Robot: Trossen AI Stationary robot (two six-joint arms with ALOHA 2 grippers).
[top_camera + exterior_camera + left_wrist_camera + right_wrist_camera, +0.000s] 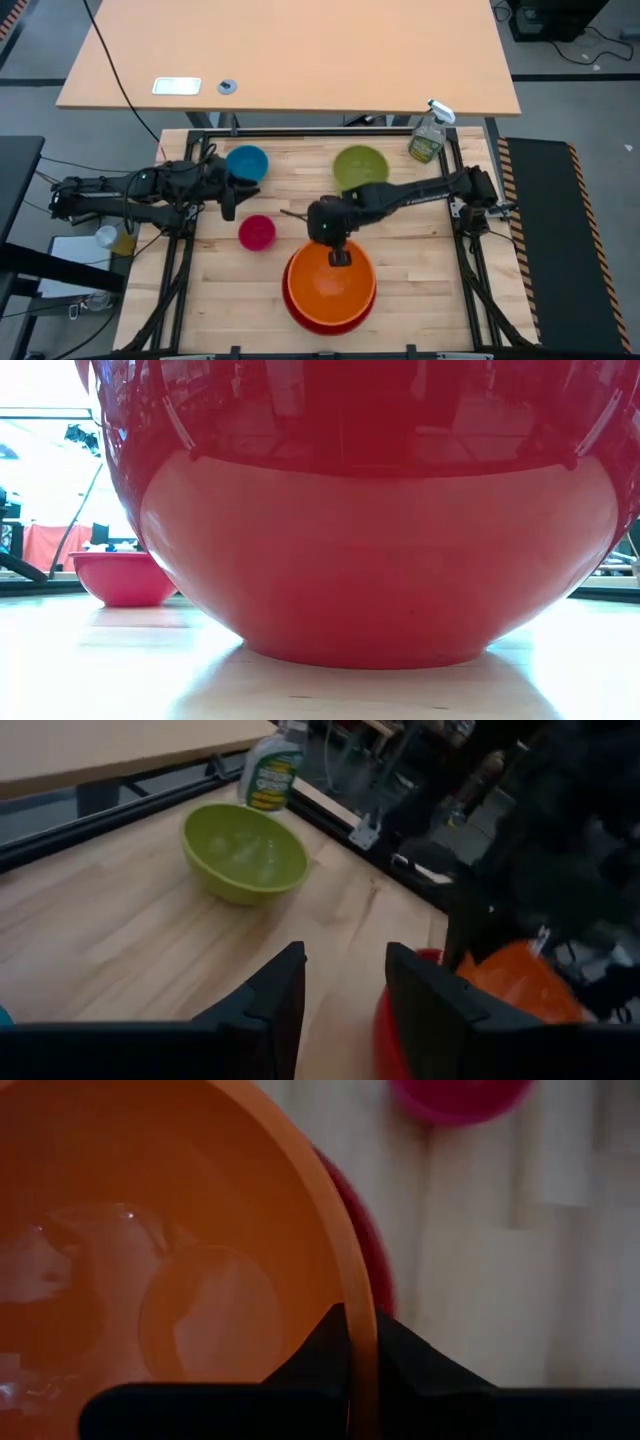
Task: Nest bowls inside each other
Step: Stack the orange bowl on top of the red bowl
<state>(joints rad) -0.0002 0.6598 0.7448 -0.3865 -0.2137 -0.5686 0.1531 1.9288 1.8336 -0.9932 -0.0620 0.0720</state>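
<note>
A large orange bowl point(330, 282) sits over a larger red bowl point(322, 318) near the table's front; whether it rests in it I cannot tell. My right gripper point(341, 257) is shut on the orange bowl. The red bowl point(380, 540) stands on its base on the wood. A small pink bowl point(257, 232), a blue bowl point(247, 162) and a green bowl point(360, 166) stand upright on the table. My left gripper point(229, 208) hovers open between the blue and pink bowls, with nothing between its fingers point(275, 995). My right gripper grips the orange bowl's rim point(357, 1315) on the bowl's far side, one finger inside the bowl and one outside. The fingers come slanting down from the table's far right. The bowl stays level and mouth up, above the red bowl's rim point(375, 1250).
A spray bottle point(431, 134) stands at the far right corner next to the green bowl point(245, 850). A light wooden desk point(290, 55) lies beyond the far edge. Black frame rails run along both sides of the table.
</note>
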